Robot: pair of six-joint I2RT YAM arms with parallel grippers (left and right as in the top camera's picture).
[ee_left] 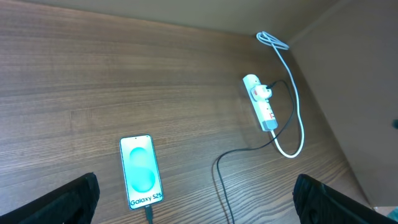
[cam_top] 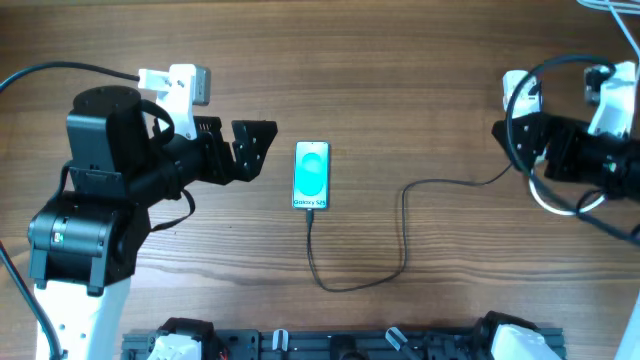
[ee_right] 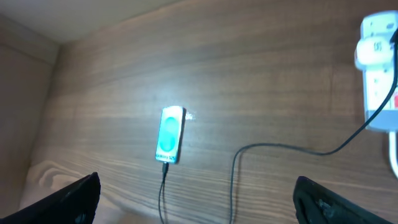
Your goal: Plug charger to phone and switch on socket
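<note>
Left pincer [ee_left: 196, 186] and right pincer [ee_right: 196, 183] gape empty; phone [cam_top: 311, 176] (charger [cam_top: 404, 215] plugged in) points its port end toward the robot.

Matt wood-grain table [cam_top: 420, 90], glossy phone [cam_top: 311, 176]

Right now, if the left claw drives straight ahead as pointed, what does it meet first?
Unclear, either the small rectangular smartphone with the turquoise screen or something beyond it: where the open left claw would end up can't be told. Claw height above the brown wooden table is ample, so it might pass over the phone.
</note>
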